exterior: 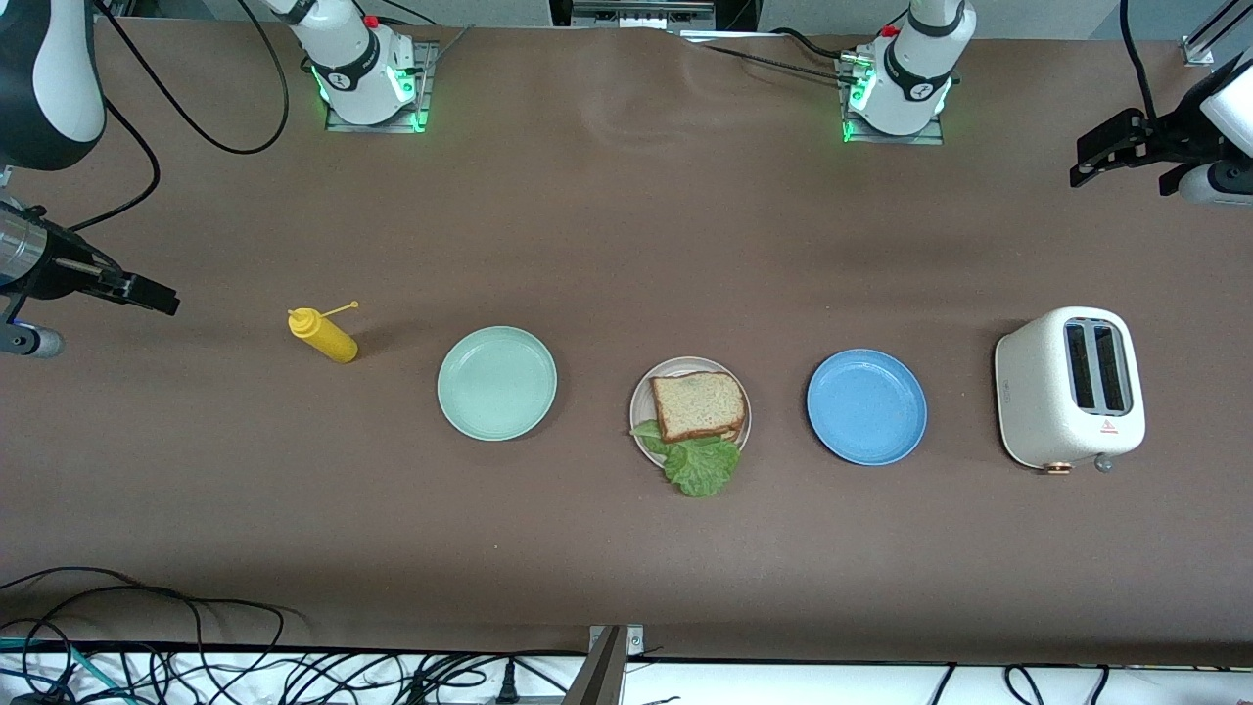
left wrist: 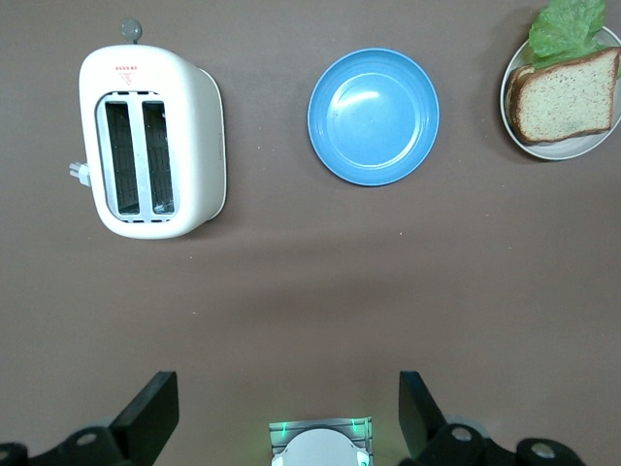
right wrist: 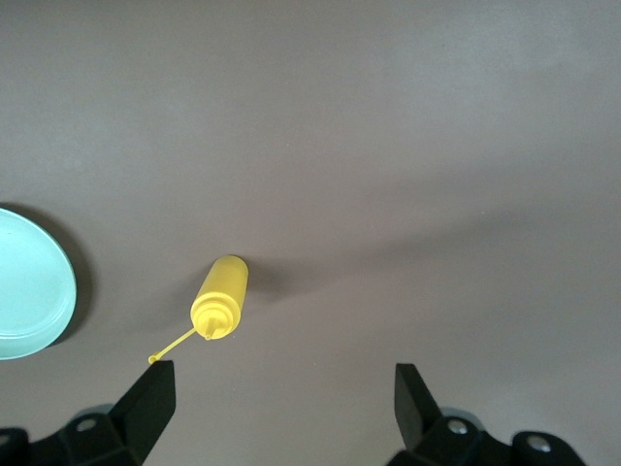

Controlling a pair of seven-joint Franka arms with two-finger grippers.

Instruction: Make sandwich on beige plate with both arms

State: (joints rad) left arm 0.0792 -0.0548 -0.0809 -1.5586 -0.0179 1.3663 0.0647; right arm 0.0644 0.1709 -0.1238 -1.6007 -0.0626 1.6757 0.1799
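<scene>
Bread and lettuce sit assembled at the centre of the front frame: the sandwich (exterior: 698, 404), a square toasted slice on top with a frilly green leaf spilling over the rim toward the front camera, rests on the beige plate (exterior: 641, 397). In the left wrist view the same sandwich (left wrist: 568, 95) and beige plate (left wrist: 572, 148) appear at the upper right corner of the frame.

On either side of it lie a mint green plate (exterior: 496, 383), toward the right arm's end of the table, and a blue plate (exterior: 866, 406), toward the left arm's end. Both hold nothing. A yellow squeeze bottle (exterior: 324, 335) stands in the left-centre of the front frame, cap strap sticking out, near the mint green plate. A white two-slot toaster (exterior: 1071, 388) stands at the right of the frame, near the blue plate.

Both arms wait up in the air at the frame's edges. The left gripper (exterior: 1106, 149) hangs at the upper right of the front frame, over bare table, its fingers (left wrist: 147, 413) spread wide and holding nothing. The right gripper (exterior: 147, 292) hangs at the left edge, over the table near the bottle, fingers (right wrist: 150, 400) likewise wide apart and holding nothing.
</scene>
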